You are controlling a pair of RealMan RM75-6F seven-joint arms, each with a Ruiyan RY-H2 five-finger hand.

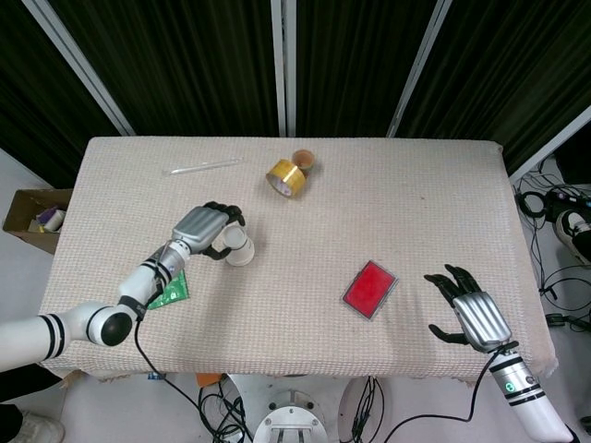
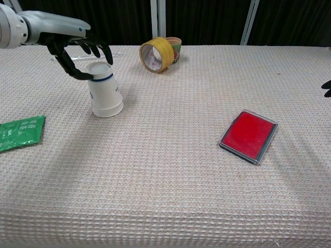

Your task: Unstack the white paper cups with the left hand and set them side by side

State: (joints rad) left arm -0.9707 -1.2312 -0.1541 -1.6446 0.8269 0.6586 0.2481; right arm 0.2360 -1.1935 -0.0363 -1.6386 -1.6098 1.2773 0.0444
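Observation:
The white paper cups stand stacked upside down on the table's left side, leaning slightly; the upper one has a blue band near its upturned base. In the head view the cups lie just right of my left hand. My left hand reaches over the stack's top and grips the upper cup, thumb on its left side and fingers curled over the far side. My right hand hovers over the table's near right corner, fingers spread and holding nothing; only a fingertip shows at the chest view's right edge.
A yellow tape roll leans against a small brown cup at the back. A red flat case lies right of centre. A green packet lies near left. A clear stick lies far left. A cardboard box sits beside the table.

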